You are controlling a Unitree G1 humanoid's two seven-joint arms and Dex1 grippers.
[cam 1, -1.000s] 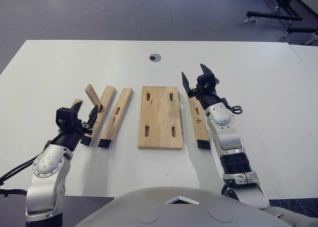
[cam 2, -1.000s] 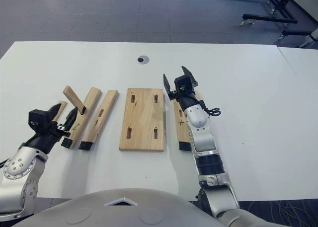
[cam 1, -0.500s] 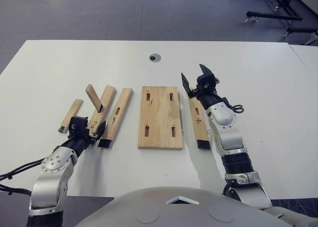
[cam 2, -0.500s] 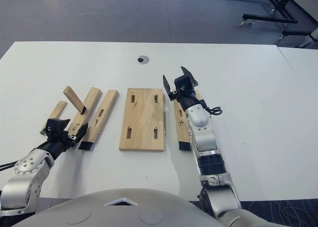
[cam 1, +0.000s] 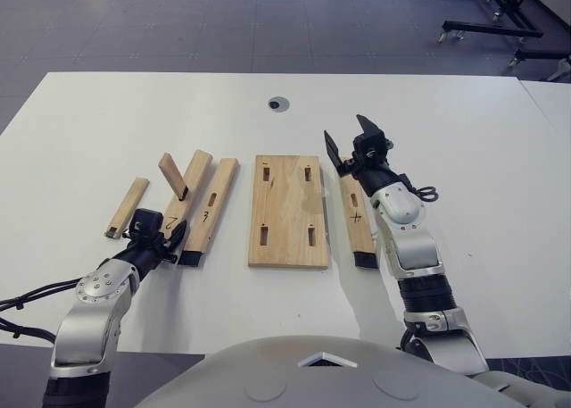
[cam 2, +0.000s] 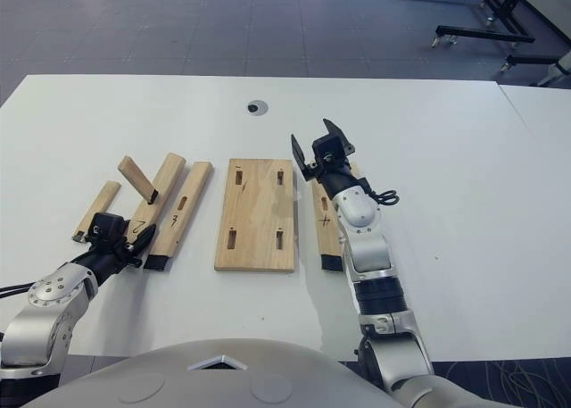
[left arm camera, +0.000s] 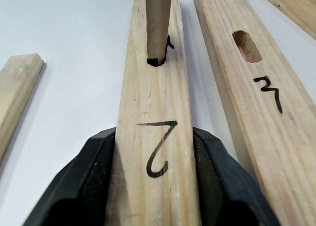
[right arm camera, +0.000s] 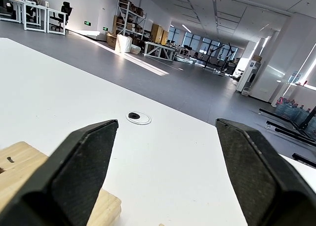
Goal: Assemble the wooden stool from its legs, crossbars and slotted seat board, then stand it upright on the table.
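Gripping the near end of the pale wooden stool leg marked 2 [cam 1: 190, 183], the left end effector [cam 1: 159, 238] is clamped on it at lower left of the head view. A short wooden crossbar [cam 1: 172, 176] stands tilted in that leg's slot. At centre, the slotted rectangular seat board [cam 1: 287, 212] lies flat on the white surface [cam 1: 464, 140]. The right end effector [cam 1: 350, 145] hovers, spread wide, over the far end of another wooden leg [cam 1: 356, 219] lying just right of the board.

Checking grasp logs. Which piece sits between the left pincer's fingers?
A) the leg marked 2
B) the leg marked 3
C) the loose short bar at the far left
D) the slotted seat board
A: in the left wrist view the left pincer has its fingers pressed against both sides of the leg marked 2, just short of the crossbar stuck in its slot.
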